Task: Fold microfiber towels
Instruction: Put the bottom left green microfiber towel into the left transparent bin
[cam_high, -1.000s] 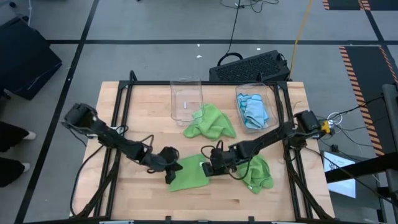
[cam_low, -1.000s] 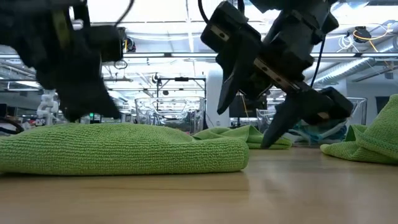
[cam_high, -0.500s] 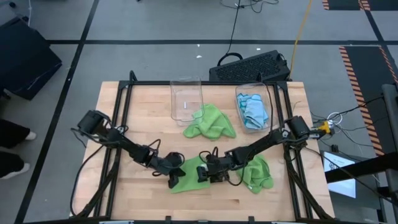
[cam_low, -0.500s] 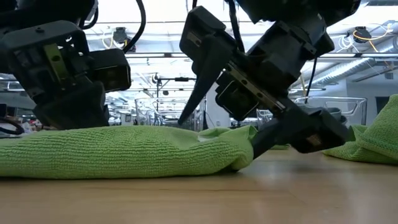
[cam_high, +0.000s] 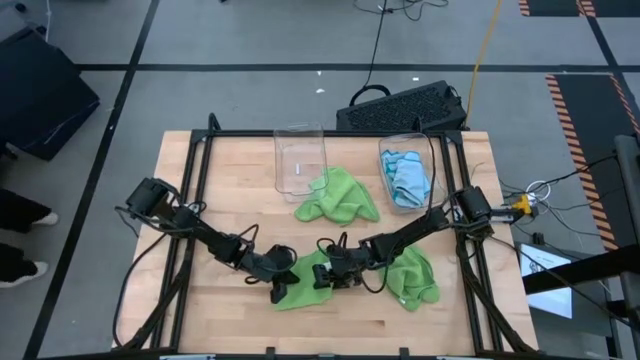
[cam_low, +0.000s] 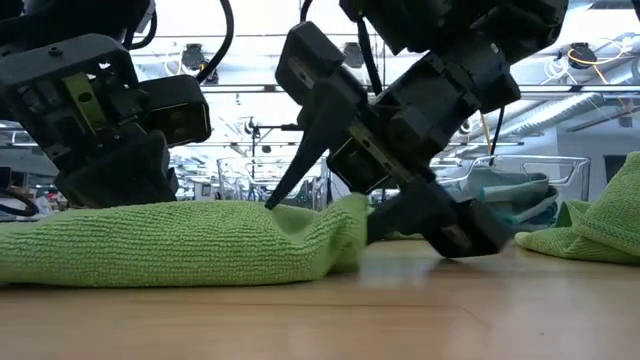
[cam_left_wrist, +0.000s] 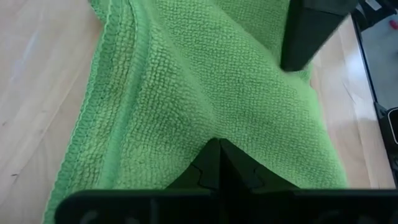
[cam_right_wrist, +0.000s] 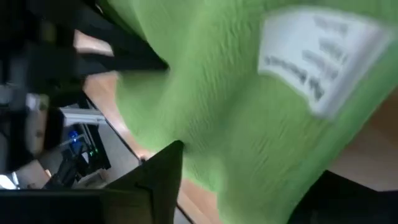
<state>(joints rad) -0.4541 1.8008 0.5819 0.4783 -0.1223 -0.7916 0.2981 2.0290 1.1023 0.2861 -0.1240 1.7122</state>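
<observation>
On the wooden table (cam_high: 230, 180) the left gripper (cam_high: 280, 287) sits at the left end of the lime green towel (cam_high: 303, 284) near the front edge, its fingers closed tight and pressing down on the cloth; in the left wrist view the fabric lies spread beneath them; the right gripper (cam_high: 328, 276) meets the same towel at its right end, one finger above the fold and one below in the low view, straddling the cloth, though whether they have clamped it I cannot tell; behind, toward the back of the table, a clear bin (cam_high: 300, 158) stands with nothing in it; a crumpled green towel (cam_high: 338, 197) lies just in front of that bin, on the table and not inside; further right a second clear bin (cam_high: 384, 165) holds light blue towels (cam_high: 410, 178); another green towel (cam_high: 413, 278) lies heaped by the right arm at the front right.
</observation>
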